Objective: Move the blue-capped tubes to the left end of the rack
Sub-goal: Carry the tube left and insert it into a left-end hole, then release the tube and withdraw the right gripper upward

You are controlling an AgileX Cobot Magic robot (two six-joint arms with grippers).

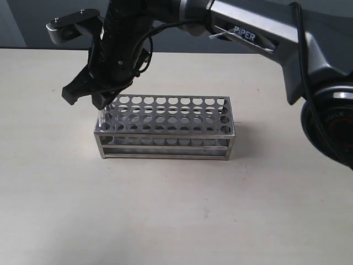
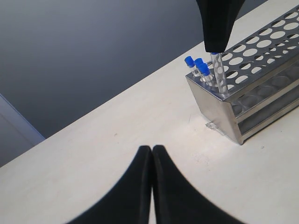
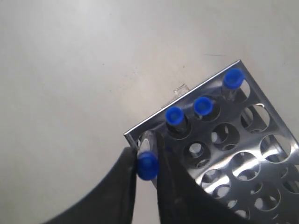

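Right wrist view shows your right gripper pinching the last blue-capped tube beside three seated tubes; you likely need to lower it into the rack, then let go.

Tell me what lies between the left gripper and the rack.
Only bare tabletop, save a tiny clear fleck beside the rack; the left wrist view shows it.

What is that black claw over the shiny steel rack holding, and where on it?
The right gripper pinches a thin clear blue-capped tube at its capped top end.
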